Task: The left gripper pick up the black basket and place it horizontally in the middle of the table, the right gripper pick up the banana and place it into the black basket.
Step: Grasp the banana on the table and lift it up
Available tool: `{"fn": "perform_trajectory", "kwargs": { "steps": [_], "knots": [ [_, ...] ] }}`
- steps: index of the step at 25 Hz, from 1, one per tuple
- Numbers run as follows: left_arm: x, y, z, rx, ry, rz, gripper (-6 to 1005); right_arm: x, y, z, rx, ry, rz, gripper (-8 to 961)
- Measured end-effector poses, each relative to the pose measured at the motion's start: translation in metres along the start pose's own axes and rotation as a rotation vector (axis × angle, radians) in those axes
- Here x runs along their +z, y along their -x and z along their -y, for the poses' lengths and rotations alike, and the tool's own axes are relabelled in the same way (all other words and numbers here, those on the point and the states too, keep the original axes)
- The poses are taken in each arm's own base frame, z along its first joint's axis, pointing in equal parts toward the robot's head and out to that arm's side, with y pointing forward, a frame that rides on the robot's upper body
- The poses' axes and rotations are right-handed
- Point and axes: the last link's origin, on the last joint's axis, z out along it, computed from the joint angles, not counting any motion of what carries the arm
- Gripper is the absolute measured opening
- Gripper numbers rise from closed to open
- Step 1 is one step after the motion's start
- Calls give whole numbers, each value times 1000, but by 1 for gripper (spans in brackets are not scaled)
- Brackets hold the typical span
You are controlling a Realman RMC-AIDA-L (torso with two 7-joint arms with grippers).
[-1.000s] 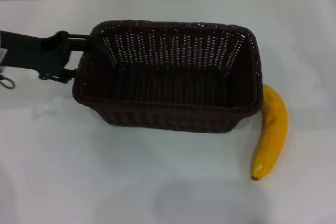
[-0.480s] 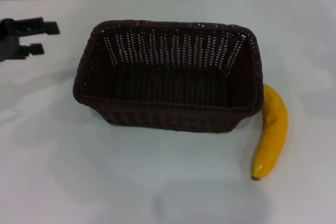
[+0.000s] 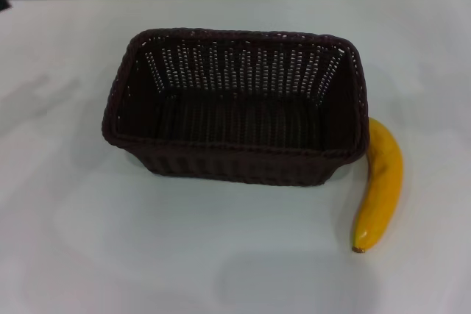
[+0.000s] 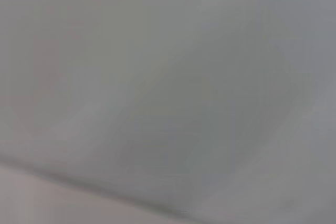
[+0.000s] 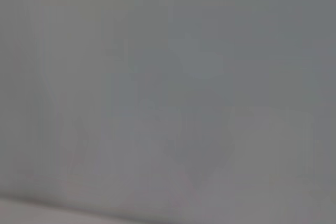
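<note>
Basket (image 3: 237, 108) sits upright mid-table (image 3: 147, 255), long side across. Banana (image 3: 380, 185) lies on the table, touching its right corner. A dark sliver at the far left edge, perhaps the left arm; neither gripper shows.

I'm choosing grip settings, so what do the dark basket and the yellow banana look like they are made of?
The dark brown-black rectangular woven basket looks like wicker or plastic rattan: braided rim, slotted sides, dull sheen. The curved yellow banana has a smooth, slightly glossy, unblemished skin, so it may be plastic; real fruit cannot be ruled out.
</note>
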Motion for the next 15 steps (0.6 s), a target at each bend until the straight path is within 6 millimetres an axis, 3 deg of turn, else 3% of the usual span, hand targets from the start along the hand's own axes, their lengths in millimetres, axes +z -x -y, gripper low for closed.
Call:
{"fn": "perform_trajectory", "kwargs": {
  "steps": [7, 15],
  "knots": [
    [-31, -2, 4, 62, 2, -172, 897, 3, 26, -19, -17, 54, -326, 836],
    [-36, -2, 5, 117, -7, -197, 897, 23, 29, -65, 49, 195, -605, 835]
  ]
}}
